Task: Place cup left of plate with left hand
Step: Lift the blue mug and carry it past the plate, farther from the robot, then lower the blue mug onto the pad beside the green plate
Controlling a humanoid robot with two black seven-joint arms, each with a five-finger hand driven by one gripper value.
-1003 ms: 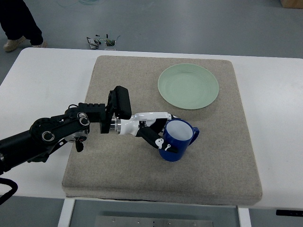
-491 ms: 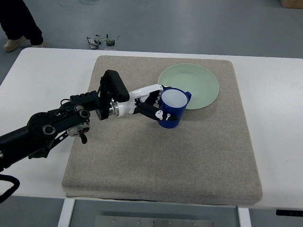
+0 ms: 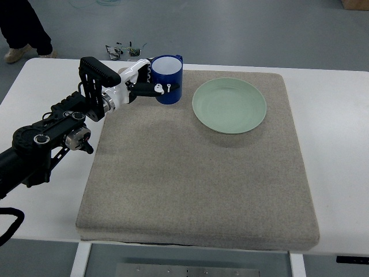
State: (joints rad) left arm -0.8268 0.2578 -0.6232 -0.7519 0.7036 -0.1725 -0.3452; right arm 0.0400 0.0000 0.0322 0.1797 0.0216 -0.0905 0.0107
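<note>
A dark blue cup (image 3: 168, 79) with a white inside is held upright by my left hand (image 3: 151, 82), whose white and black fingers are shut around its side. The cup hangs above the far left part of the grey mat (image 3: 196, 173), to the left of the pale green plate (image 3: 229, 105) and apart from it. The plate lies flat on the mat's far right area. My black left arm (image 3: 52, 135) comes in from the left edge. The cup does not touch the mat.
The mat lies on a white table (image 3: 334, 127). A person's legs and shoes (image 3: 23, 34) stand on the floor beyond the far left corner. A small tangle of parts (image 3: 124, 51) lies on the floor behind the table.
My left hand has carried the cup from the mat's middle near side, past the plate's left rim, up and leftward to the far left of the mat.
</note>
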